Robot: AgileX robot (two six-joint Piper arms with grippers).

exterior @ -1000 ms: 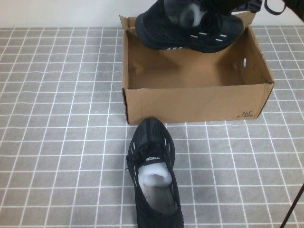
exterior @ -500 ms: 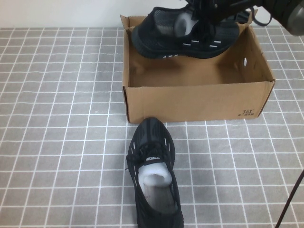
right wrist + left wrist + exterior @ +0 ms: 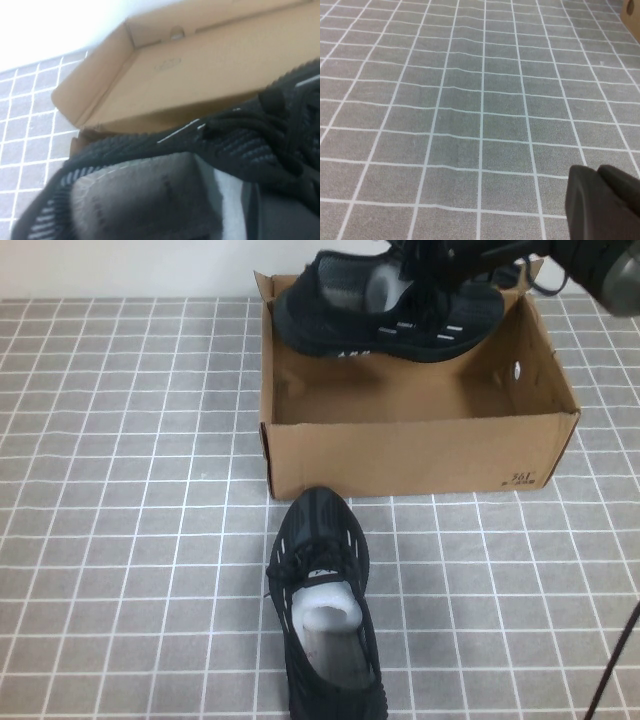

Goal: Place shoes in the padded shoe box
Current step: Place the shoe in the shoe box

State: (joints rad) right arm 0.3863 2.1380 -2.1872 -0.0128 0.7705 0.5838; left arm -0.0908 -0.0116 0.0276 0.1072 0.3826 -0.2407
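Note:
My right gripper (image 3: 428, 275) is shut on one black knit sneaker (image 3: 340, 302) at its laces and holds it tilted, toe to the right, over the far part of the brown cardboard shoe box (image 3: 400, 455). The right wrist view shows that sneaker (image 3: 235, 145) close up, with white stuffing, above the box's inner wall (image 3: 200, 70). The second sneaker (image 3: 322, 610) lies on the tiles in front of the box, toe toward it, with white paper inside. My left gripper (image 3: 602, 205) is shut and empty over bare tiles; it does not show in the high view.
The table is covered in grey tiles with white lines (image 3: 120, 490). A white wall runs behind the box. A thin black cable (image 3: 615, 665) crosses the lower right corner. A small round hole (image 3: 516, 368) is in the box's right wall.
My right gripper has carried the sneaker slightly left and lower over the box's far side. The sneaker on the tiles and the box have not moved.

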